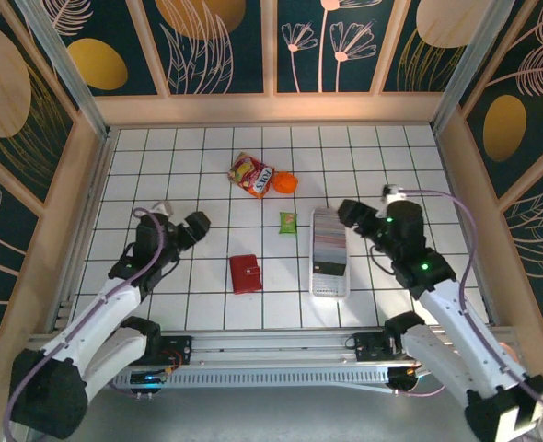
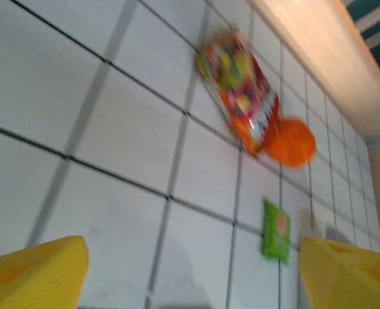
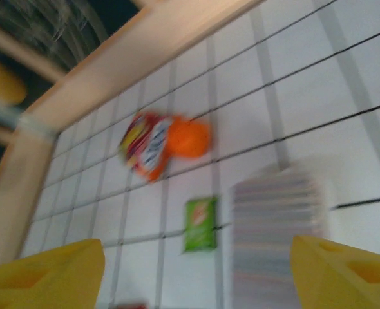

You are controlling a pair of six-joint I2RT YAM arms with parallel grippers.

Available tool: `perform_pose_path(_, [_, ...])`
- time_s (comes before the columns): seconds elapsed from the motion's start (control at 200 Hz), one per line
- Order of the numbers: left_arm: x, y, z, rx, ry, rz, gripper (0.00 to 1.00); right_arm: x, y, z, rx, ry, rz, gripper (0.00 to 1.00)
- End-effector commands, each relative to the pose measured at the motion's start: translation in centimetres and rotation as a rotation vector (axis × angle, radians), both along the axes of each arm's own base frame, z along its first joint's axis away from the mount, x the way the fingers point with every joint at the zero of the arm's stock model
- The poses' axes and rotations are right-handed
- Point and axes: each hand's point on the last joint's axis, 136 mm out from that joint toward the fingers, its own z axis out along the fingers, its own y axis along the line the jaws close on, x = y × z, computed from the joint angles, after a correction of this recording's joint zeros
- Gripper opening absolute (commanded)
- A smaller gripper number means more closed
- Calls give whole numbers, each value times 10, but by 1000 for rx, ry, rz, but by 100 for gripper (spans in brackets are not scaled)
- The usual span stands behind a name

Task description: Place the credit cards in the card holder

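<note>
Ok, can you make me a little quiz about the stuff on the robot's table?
1. True or false: the left gripper holds the red card holder.
2. Where are the credit cards stacked?
3. What touches the snack packet? A: a blue cup. B: an orange round thing. C: a spoon.

Key:
1. False, it is open and holds nothing.
2. In the white tray.
3. B.

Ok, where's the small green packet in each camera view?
Top external: green packet mid-table, left of the credit cards.
Left wrist: green packet lower right.
Right wrist: green packet lower centre, left of the credit cards.
Shared landmark: round orange object just beyond it.
</note>
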Motion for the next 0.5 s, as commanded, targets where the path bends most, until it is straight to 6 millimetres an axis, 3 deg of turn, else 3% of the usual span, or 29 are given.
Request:
perform_pose_path(0.0, [-18, -23, -11, 15, 75, -57, 77, -23, 41, -18, -25, 108, 73, 62])
perform_pose_path(0.11, [-38, -38, -37, 39, 141, -117, 72, -47, 92, -39, -63, 144, 190, 49])
perform_pose_path(0.19, [-51, -44, -54, 63, 195, -167, 60, -59, 123, -56, -104, 177, 242, 35])
perform_pose_path(0.425, [-78, -55, -75, 82, 274, -243, 60, -71, 205, -105, -180, 258, 389, 3])
perform_pose_path(0.49, [-81, -55, -77, 81, 278, -245, 60, -69, 220, -117, -185, 281, 413, 0])
